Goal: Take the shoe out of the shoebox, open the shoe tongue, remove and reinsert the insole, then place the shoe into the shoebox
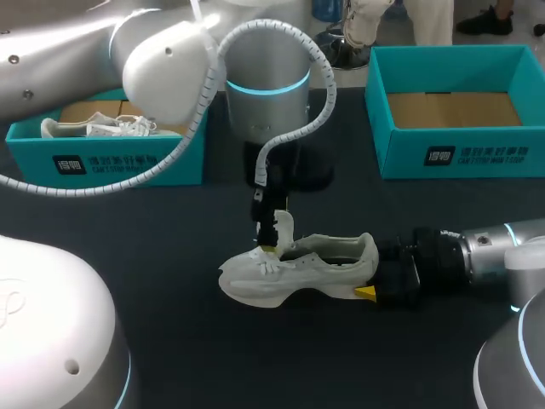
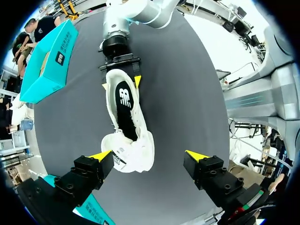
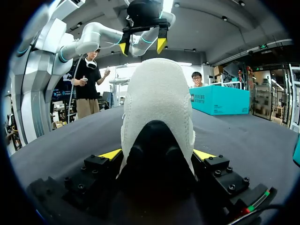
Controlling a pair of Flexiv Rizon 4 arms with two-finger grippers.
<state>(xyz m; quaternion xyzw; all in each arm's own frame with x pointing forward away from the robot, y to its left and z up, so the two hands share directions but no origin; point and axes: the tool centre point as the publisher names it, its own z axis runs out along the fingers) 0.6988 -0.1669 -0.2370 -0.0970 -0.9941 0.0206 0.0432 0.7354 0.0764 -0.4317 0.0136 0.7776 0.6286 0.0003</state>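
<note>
Right pincer (image 3: 158, 154) clamps shoe (image 1: 289, 271) heel; left pincer (image 2: 149, 155) gapes wide over tongue (image 1: 284, 227). Keep heel pinned, pinch tongue centrally.

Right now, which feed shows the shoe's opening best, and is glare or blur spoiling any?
Left wrist view is best: the shoe and its dark insole are sharp, though the fisheye bows the table edge. Head view: my left arm is blown out white, and the shoe looks pale and soft. Right wrist view: the heel fills the frame, opening hidden.
</note>
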